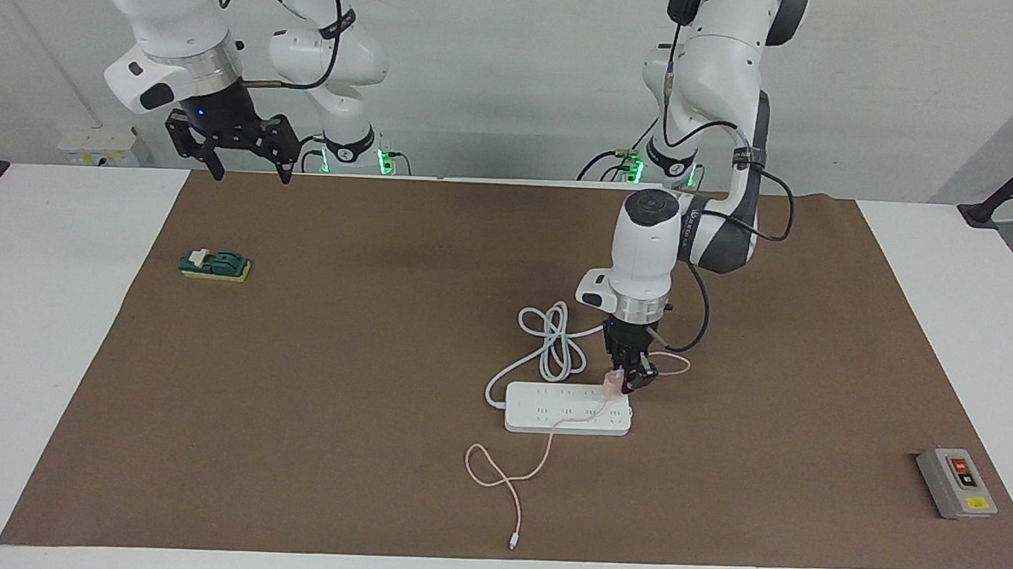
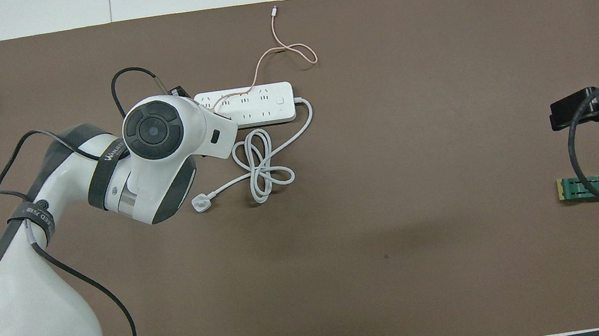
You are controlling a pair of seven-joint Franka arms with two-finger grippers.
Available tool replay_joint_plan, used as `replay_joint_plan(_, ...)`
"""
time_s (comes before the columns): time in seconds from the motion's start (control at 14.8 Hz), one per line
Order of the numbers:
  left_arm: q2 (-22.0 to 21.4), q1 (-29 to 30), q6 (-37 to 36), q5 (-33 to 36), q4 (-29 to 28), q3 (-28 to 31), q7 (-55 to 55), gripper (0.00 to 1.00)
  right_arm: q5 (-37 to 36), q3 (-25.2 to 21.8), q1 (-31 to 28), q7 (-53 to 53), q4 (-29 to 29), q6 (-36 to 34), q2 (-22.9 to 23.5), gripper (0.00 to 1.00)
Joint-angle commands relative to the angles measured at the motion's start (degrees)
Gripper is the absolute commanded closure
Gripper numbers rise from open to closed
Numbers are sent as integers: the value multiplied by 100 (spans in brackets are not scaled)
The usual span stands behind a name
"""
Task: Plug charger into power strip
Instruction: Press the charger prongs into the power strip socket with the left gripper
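The white power strip (image 1: pixel 552 409) lies flat on the brown mat, and it also shows in the overhead view (image 2: pixel 255 104). My left gripper (image 1: pixel 626 382) points down at a slight tilt and is shut on the pale pink charger (image 1: pixel 612 383). It holds the charger at the strip's end toward the left arm's end of the table. The prongs are hidden, so I cannot tell whether they are in a socket. The thin pink cable (image 1: pixel 507 473) runs across the strip and loops on the mat (image 2: pixel 283 50). In the overhead view the left wrist hides the charger. My right gripper (image 1: pixel 250 175) waits open, raised over the mat's edge.
The strip's thick white cord (image 1: pixel 555 342) lies coiled nearer to the robots, ending in a white three-pin plug (image 2: pixel 200 204). A grey box with a red and black switch and a yellow label (image 1: pixel 957 482) sits toward the left arm's end. A green and yellow block (image 1: pixel 215 264) sits toward the right arm's end.
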Motion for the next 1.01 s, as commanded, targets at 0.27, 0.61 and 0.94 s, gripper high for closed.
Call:
replay_joint_plan(0.27, -46, 40, -142, -117, -66, -39, 660, 100, -32, 70, -91, -11, -176, 45, -143, 0)
replay_joint_plan(0.61, -37, 58, -265, -99, 57, -21, 608, 100, -32, 70, -91, -11, -184, 37, -160, 0)
replay_joint_plan(0.94, -19, 93, -388, -187, 163, -30, 616, 100, -32, 70, -109, -20, -176, 45, -160, 0)
